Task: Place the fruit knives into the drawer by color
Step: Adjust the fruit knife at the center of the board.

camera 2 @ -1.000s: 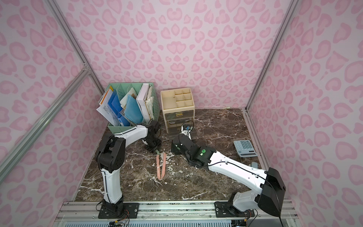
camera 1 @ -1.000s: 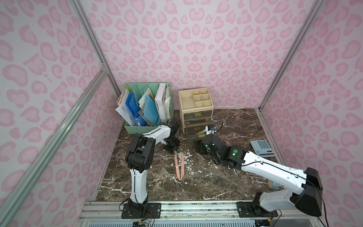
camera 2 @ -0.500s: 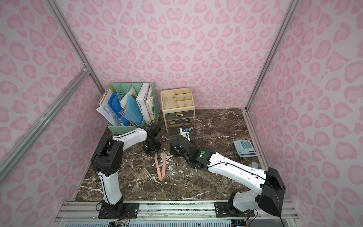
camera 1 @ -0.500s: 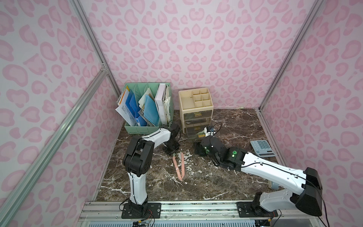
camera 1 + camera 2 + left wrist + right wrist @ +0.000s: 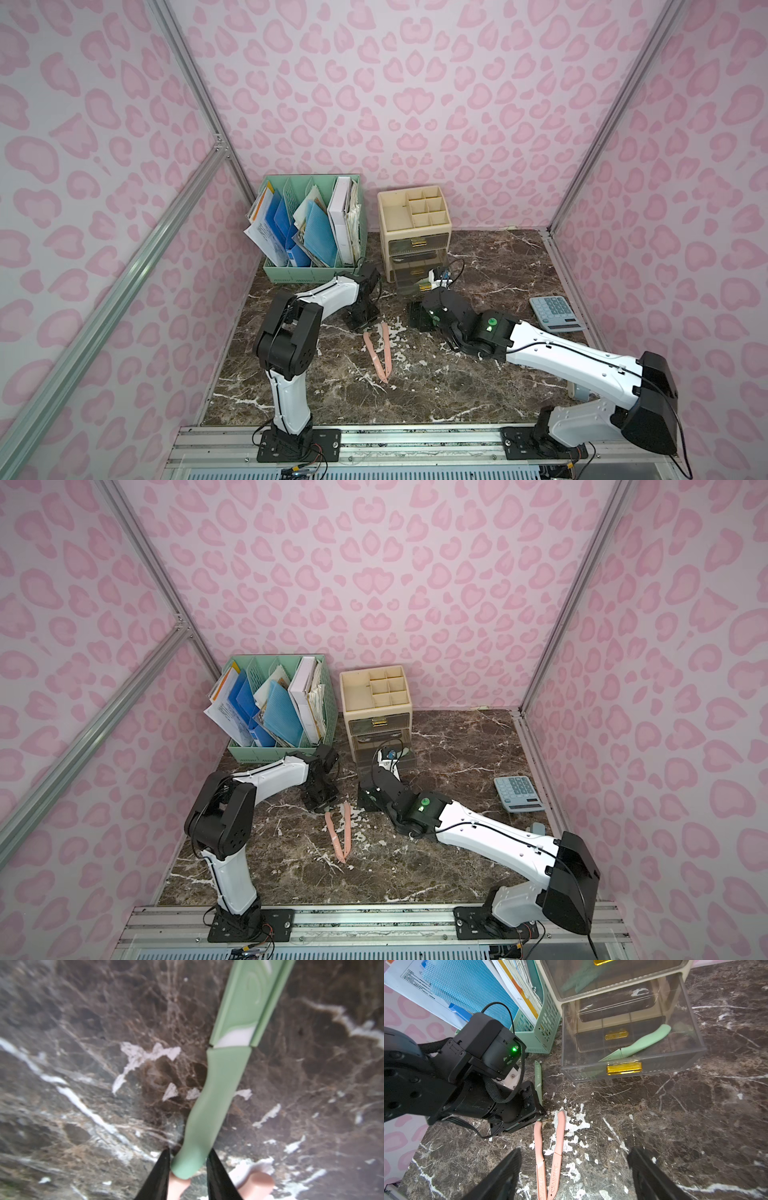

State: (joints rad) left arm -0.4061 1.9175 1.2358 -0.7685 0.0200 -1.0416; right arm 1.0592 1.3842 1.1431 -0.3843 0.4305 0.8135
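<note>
A mint green fruit knife lies on the marble, its tip pointing toward the drawer unit. My left gripper is shut on its handle end, low over the table in both top views. Two pink knives lie side by side just in front of it. My right gripper hangs open above them, holding nothing. The bottom drawer is pulled out with another green knife inside. Teal shapes show through a shut drawer above.
The cream drawer unit stands at the back, its open bottom drawer reaching toward my right gripper. A green file basket full of papers stands to its left, close behind the left arm. A calculator lies at the right.
My left gripper has shifted a little and turned at the green knife's handle end, and its jaws have narrowed around it. The right arm has barely moved.
</note>
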